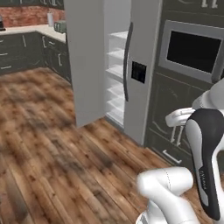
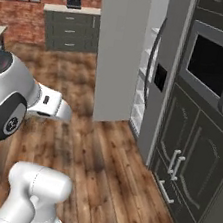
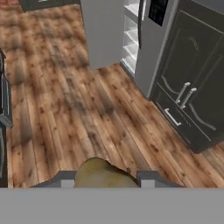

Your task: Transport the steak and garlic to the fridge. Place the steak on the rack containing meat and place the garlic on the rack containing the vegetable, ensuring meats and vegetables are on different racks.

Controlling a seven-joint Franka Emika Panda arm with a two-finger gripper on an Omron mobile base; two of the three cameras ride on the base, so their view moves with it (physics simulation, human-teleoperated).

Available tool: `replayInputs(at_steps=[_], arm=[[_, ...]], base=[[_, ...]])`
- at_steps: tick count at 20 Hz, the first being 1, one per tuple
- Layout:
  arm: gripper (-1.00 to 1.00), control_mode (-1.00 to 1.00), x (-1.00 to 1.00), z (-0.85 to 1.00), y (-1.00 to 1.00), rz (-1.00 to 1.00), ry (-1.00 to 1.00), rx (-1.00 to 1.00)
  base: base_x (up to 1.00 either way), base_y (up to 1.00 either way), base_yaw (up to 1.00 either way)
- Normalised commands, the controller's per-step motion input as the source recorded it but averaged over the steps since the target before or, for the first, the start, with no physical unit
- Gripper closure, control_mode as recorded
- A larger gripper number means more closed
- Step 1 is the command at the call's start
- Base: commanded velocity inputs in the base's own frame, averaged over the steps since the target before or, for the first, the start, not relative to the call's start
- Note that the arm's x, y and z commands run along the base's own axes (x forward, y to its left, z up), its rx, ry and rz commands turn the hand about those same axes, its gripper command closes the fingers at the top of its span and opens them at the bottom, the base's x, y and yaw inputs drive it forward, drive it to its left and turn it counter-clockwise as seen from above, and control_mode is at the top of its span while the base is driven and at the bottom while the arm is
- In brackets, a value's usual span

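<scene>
The gripper (image 3: pixel 107 183) holds the garlic (image 3: pixel 104 176) between its fingertips, and the fridge (image 3: pixel 151 41), one door open, stands ahead, up and right.

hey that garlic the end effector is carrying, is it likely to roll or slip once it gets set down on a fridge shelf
Probably a little. The garlic looks rounded and lumpy between the end effector fingers, so it may rock or roll briefly. It seems small and likely light, so a slight nudge could shift it. The fridge shelves look smooth white, offering little grip.
</scene>
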Motion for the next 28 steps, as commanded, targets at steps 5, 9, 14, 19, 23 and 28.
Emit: replayInputs(at_steps=[5,9,14,19,23,28], arm=[[1.00,1.00,0.00,0.00,0.00,0.00,0.00,0.00],[1.00,1.00,0.00,0.00,0.00,0.00,0.00,0.00],[1.00,1.00,0.00,0.00,0.00,0.00,0.00,0.00],[1.00,1.00,0.00,0.00,0.00,0.00,0.00,0.00],[1.00,1.00,0.00,0.00,0.00,0.00,0.00,0.00],[1.00,1.00,0.00,0.00,0.00,0.00,0.00,0.00]], base=[[1.00,0.01,-0.27],[1.00,0.01,-0.23],[1.00,0.16,-0.25],[1.00,0.95,-0.36],[0.91,0.81,-0.38],[0.58,0.97,-0.38]])
